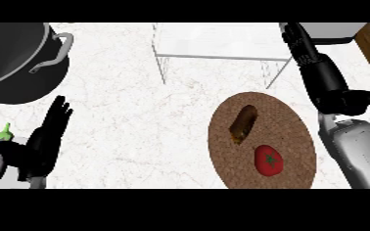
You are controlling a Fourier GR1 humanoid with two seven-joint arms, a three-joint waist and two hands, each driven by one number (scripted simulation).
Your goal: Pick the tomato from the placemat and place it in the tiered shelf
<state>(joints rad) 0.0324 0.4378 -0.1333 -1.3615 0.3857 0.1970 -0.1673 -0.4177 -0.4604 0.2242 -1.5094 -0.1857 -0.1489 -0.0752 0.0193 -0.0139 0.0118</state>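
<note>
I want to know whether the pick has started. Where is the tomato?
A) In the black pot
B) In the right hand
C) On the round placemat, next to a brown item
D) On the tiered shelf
C: the tomato lies on the placemat beside a brown item, while the right hand is up by the tiered shelf, open and holding nothing.

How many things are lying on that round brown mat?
2: a red tomato low on the mat, toward its right, and a brown oblong food up-left of it. None looks hidden.
</note>
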